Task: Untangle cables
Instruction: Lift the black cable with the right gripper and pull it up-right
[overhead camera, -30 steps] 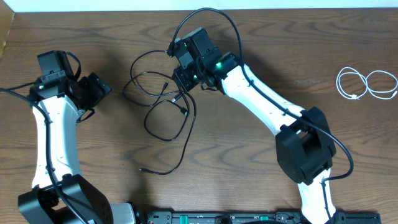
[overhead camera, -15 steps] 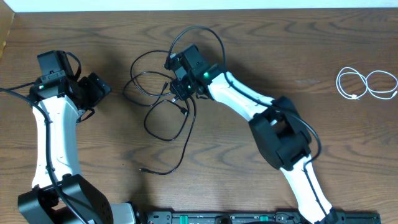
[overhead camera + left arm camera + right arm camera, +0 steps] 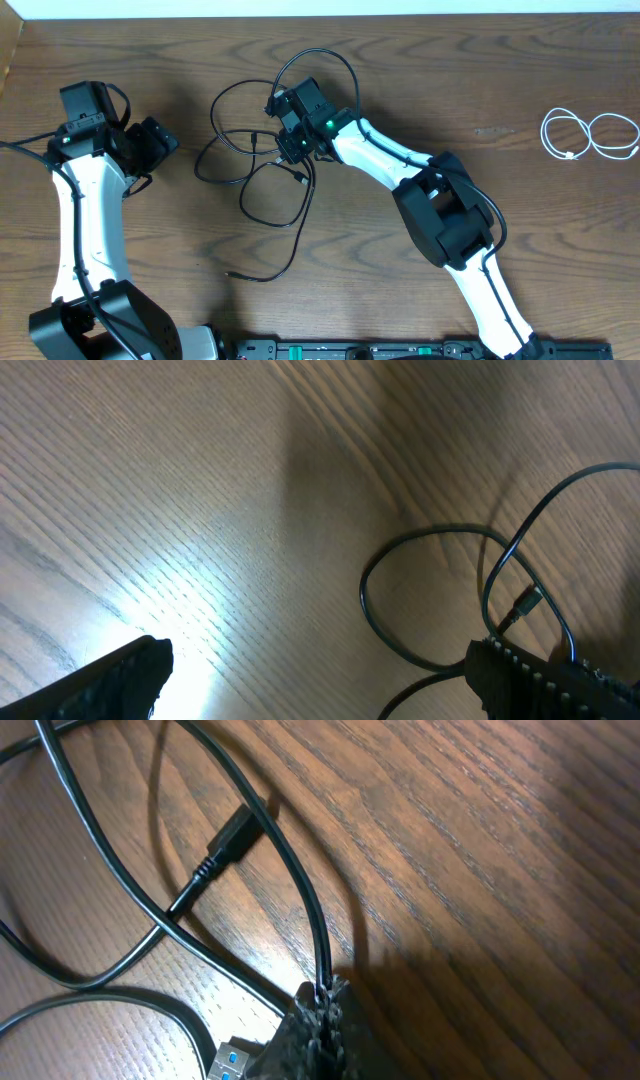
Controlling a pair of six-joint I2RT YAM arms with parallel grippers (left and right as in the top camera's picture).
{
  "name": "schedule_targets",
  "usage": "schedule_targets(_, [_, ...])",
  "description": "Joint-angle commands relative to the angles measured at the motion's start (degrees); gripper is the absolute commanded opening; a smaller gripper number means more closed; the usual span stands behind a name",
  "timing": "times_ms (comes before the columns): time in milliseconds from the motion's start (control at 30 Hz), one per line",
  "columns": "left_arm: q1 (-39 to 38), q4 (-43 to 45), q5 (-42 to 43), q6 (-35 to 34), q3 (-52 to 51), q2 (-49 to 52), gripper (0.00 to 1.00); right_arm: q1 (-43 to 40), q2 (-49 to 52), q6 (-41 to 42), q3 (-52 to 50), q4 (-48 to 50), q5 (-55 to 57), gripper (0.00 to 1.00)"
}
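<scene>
A tangle of thin black cables [image 3: 255,175] lies in loops on the wooden table, centre left, with one end trailing toward the front [image 3: 232,272]. My right gripper [image 3: 290,148] is over the tangle's right side and is shut on a black cable [image 3: 305,900], which runs up out of the pinched fingertips [image 3: 322,1005]. A black plug [image 3: 232,835] and a blue-tipped USB plug [image 3: 230,1058] lie beside it. My left gripper [image 3: 160,148] is open and empty, left of the tangle; its fingers [image 3: 310,675] are over bare table. A white cable [image 3: 590,135] lies coiled at the far right.
The table's back edge meets a white wall strip [image 3: 320,8]. A black rail [image 3: 380,350] runs along the front edge. My right arm [image 3: 440,210] stretches diagonally across the middle of the table.
My right gripper has moved down toward the table with the black cable, and its elbow swung left toward the centre. The cable loops shifted a little. The left arm is still.
</scene>
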Motion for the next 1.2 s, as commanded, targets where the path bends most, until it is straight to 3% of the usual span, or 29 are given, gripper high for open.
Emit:
schedule_targets(0, [0.09,-0.17,-0.96,-0.33,-0.33,0.33,0.98,-0.94,-4.15,-0.5,0.59,0.48,-3.76,0.01])
schedule_targets(133, [0.09,-0.2,-0.96,-0.31,-0.33,0.33,0.98,-1.42,-9.49,-3.06,0.59,0.61,-9.05,0.01])
schedule_targets(667, [0.09,-0.17,-0.96,-0.31,-0.33,0.33,0.98,-1.05,-29.24,-8.48,0.59,1.31,-9.22,0.01])
schedule_targets(1167, [0.09,-0.17,-0.96,-0.33,-0.33,0.33,0.98,-1.01,-36.68,-9.9,0.59,3.74,-9.25,0.01])
